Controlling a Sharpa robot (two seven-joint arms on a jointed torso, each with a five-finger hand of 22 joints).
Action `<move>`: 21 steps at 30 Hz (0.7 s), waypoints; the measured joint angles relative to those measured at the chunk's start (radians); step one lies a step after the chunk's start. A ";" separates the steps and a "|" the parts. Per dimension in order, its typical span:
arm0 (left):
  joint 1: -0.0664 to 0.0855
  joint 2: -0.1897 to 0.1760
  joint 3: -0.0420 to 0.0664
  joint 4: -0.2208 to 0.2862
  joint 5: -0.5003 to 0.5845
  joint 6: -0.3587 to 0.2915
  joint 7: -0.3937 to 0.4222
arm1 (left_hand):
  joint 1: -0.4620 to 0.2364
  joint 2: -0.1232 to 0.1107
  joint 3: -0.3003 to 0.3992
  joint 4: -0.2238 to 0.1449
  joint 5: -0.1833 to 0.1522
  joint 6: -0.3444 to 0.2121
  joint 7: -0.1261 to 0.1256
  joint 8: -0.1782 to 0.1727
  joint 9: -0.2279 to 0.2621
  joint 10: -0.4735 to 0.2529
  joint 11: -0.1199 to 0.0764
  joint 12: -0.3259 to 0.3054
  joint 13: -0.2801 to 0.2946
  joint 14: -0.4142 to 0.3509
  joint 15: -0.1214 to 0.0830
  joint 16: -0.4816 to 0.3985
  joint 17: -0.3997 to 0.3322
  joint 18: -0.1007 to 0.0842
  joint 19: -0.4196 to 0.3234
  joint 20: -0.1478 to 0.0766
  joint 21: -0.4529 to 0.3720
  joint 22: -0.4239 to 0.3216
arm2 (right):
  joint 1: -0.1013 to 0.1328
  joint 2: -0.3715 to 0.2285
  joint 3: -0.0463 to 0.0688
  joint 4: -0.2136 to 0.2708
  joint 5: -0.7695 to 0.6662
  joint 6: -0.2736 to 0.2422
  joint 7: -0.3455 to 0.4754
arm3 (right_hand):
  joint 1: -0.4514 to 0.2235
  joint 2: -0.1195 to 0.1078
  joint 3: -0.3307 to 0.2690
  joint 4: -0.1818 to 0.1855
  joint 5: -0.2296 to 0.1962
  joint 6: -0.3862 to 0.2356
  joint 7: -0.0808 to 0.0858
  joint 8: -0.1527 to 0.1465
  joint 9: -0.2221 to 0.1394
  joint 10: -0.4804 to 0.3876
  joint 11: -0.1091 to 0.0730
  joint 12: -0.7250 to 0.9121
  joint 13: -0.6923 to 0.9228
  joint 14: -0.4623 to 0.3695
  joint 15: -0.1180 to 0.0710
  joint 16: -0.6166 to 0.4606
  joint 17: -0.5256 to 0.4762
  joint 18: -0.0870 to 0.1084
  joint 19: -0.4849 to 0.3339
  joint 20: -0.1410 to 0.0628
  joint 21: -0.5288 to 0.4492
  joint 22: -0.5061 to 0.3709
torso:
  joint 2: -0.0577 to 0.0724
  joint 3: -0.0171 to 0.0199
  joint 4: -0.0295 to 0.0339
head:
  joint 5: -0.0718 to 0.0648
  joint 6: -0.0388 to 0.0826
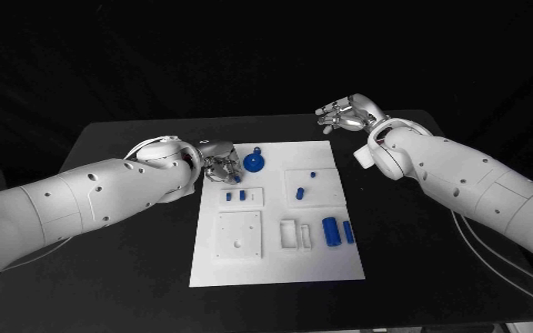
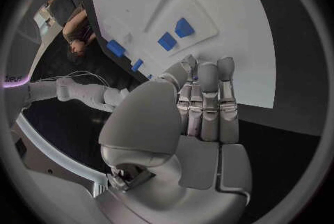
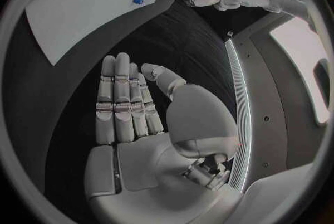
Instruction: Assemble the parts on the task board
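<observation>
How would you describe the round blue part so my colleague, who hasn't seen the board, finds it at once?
Start at the white board on the black table. At its far edge, beside the left robot hand, lies the round blue part. It is the only disc; the other blue pieces are blocks, pegs and cylinders.

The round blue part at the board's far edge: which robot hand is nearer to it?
Left. The left hand sits right beside the round blue part, over the task board's far corner; the right hand hovers off the board, apart.

White board point(image 1: 278, 271) lies flat mid-table; blue parts point(image 1: 331, 230) at its 4 o'clock, round one point(image 1: 254, 163) at 11.
</observation>
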 measured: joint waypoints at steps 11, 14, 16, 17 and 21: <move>-0.001 0.006 -0.001 -0.004 -0.009 0.006 -0.002 | 0.000 0.000 0.003 -0.003 0.000 0.000 0.000 0.000 0.000 0.000 0.000 0.000 0.000 0.003 0.003 0.000 0.000 0.000 0.000 0.000 0.000 0.000 | 0.000 0.002 0.000 0.000 0.000 0.000 0.000 | 0.000 0.000 0.000 0.000 0.000 0.000 0.000 0.000 0.000 0.000 0.000 0.000 0.000 0.000 0.000 0.000 0.000 0.000 0.000 0.000 0.000 0.000 | 0.000 -0.0010 -0.0001 | 0.001 -0.002; -0.001 0.007 -0.001 -0.006 -0.010 0.007 -0.002 | 0.000 0.000 0.003 -0.003 0.000 -0.001 -0.001 0.000 0.000 0.000 0.000 0.000 -0.001 0.003 0.003 0.000 0.000 -0.001 0.000 0.000 0.000 0.000 | 0.000 0.001 0.000 -0.001 0.000 0.000 0.001 | 0.000 0.000 0.000 0.000 0.000 0.000 0.000 0.000 0.000 0.000 0.000 0.000 0.000 0.000 0.000 0.000 0.000 0.000 0.000 0.000 0.000 0.000 | 0.000 -0.0008 -0.0001 | 0.001 -0.003; -0.001 0.008 -0.001 -0.009 -0.010 0.007 -0.002 | 0.000 0.000 0.003 -0.003 0.000 -0.002 -0.002 0.000 -0.001 0.000 0.000 0.000 0.000 0.003 0.003 0.000 0.000 0.000 0.000 0.000 0.000 0.000 | 0.000 0.001 0.000 -0.001 0.000 0.000 0.001 | 0.000 0.000 0.000 0.000 0.000 0.000 0.000 0.000 0.000 0.000 0.000 0.000 0.000 0.000 0.000 0.000 0.000 0.000 0.000 0.000 0.000 0.000 | 0.000 -0.0006 -0.0001 | 0.001 -0.003; -0.001 0.009 -0.002 -0.010 -0.010 0.007 -0.002 | 0.000 0.000 0.003 -0.003 0.000 -0.002 -0.002 0.000 -0.001 0.000 0.000 0.000 0.000 0.003 0.003 0.000 0.000 -0.001 0.000 0.000 0.000 0.000 | 0.000 0.001 0.000 -0.001 0.000 0.000 0.001 | 0.000 0.000 0.000 0.000 0.000 0.000 0.000 0.000 0.000 0.000 0.000 0.000 0.000 0.000 0.000 0.000 0.000 0.000 0.000 0.000 0.000 0.000 | 0.000 -0.0006 -0.0001 | 0.001 -0.002; -0.002 0.014 -0.003 -0.016 -0.010 0.006 -0.001 | 0.000 0.000 0.003 -0.003 0.000 -0.002 -0.002 0.000 -0.001 0.000 0.000 0.000 0.000 0.003 0.003 0.000 0.001 -0.001 0.000 0.000 0.000 0.000 | 0.000 0.001 0.000 0.000 0.000 0.000 0.001 | 0.000 0.000 0.000 0.000 0.000 0.000 0.000 0.000 0.000 0.000 0.000 0.000 0.000 0.000 0.000 0.000 0.000 0.000 0.000 0.000 0.000 0.000 | 0.000 -0.0006 -0.0001 | 0.001 -0.002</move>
